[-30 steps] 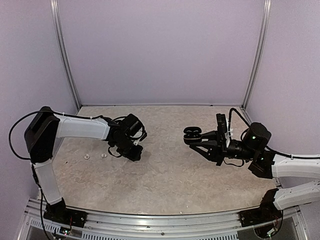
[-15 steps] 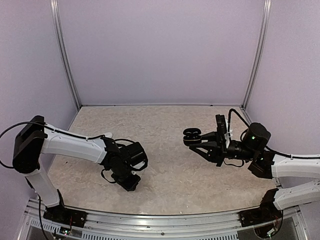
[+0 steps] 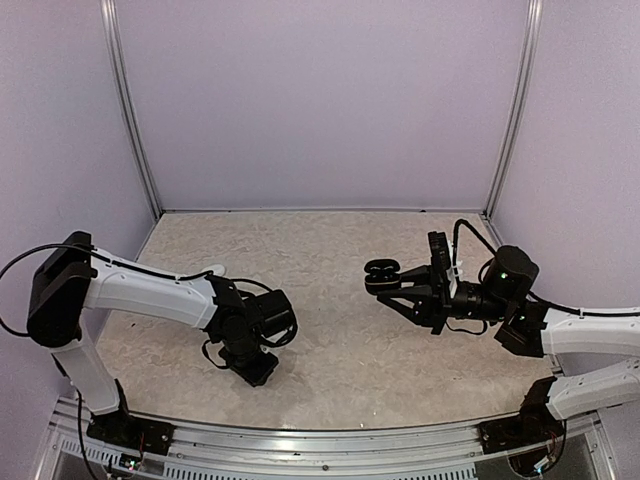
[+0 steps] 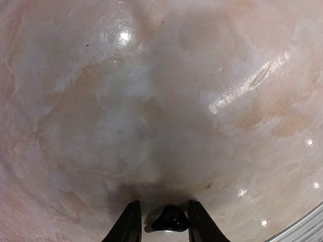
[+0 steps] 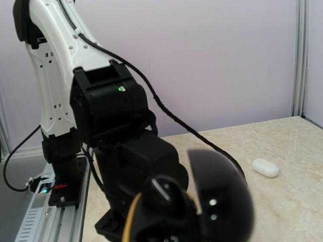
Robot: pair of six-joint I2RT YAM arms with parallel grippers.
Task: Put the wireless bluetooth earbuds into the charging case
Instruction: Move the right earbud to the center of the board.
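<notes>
Top view: the left arm (image 3: pixel 150 290) bends low over the near-left tabletop (image 3: pixel 330 340), left tool (image 3: pixel 256 370) pointing down; the right arm (image 3: pixel 590 330) reaches left, right tool (image 3: pixel 392 285) clamped on the open black charging case (image 3: pixel 381 271). Left wrist: 2 parted fingers (image 4: pixel 129 224) stand around a black earbud (image 4: pixel 169 219), cut off by the bottom edge. Right wrist: the case (image 5: pixel 217 199) is a close blur hiding the fingers; a white pod (image 5: pixel 265 168) lies on the tabletop.

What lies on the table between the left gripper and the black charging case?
Nothing; top view shows bare table from left gripper, open around an earbud, to case.
</notes>
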